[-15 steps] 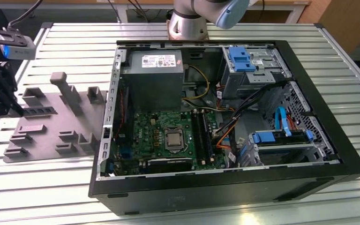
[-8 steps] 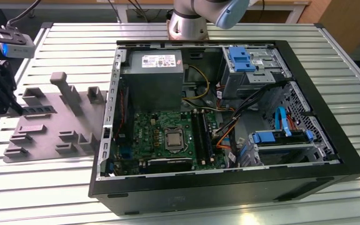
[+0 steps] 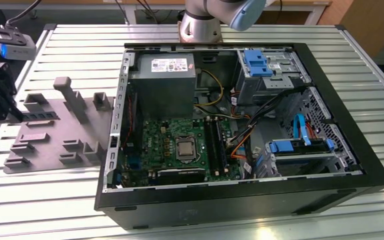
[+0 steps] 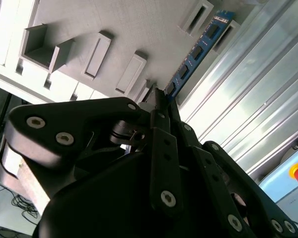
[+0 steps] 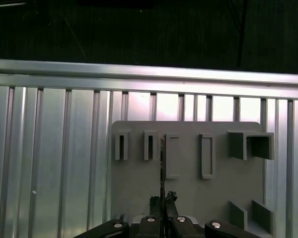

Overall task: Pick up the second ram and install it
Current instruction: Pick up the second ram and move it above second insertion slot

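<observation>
1. Status: black two-finger gripper looks clamped on near end of slim bluish-green memory stick, edge-up above grey plastic holder plate.
2. Risk: end-only grip; stick may pivot, then slip.

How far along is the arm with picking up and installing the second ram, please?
Done: the gripper has picked the second ram up off the grey holder. In hand: the stick is held on edge above the holder, already lifted. Left: carrying it over and seating it in the memory slots inside the computer case.
</observation>
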Tool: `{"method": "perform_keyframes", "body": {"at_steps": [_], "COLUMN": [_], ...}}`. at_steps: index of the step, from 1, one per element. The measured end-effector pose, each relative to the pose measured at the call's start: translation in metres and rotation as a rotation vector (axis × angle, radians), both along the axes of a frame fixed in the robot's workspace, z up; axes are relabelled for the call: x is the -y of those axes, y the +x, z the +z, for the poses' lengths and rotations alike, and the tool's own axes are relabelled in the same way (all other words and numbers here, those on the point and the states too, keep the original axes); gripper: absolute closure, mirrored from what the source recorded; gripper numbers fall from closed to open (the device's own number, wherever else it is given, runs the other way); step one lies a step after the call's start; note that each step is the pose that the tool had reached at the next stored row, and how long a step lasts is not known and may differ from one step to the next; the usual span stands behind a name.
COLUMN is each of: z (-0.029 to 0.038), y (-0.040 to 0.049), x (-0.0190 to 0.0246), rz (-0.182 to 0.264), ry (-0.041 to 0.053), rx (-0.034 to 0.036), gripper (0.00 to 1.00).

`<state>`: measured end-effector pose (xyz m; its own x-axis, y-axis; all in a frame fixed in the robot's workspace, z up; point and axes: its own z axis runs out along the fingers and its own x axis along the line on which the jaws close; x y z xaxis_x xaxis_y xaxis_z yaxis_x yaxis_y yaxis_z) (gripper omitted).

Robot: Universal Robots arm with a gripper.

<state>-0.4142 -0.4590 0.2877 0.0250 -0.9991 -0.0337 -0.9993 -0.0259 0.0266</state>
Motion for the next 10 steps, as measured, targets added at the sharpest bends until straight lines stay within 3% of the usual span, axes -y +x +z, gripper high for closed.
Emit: {"method": "perform_keyframes", "body": {"at_steps": [10], "z": [0.0046], "y": [-0.0003], "x": [-0.0006], "rz": [0.0], "ry": [0.0], "rx": [0.0001], "gripper": [0.86]}}
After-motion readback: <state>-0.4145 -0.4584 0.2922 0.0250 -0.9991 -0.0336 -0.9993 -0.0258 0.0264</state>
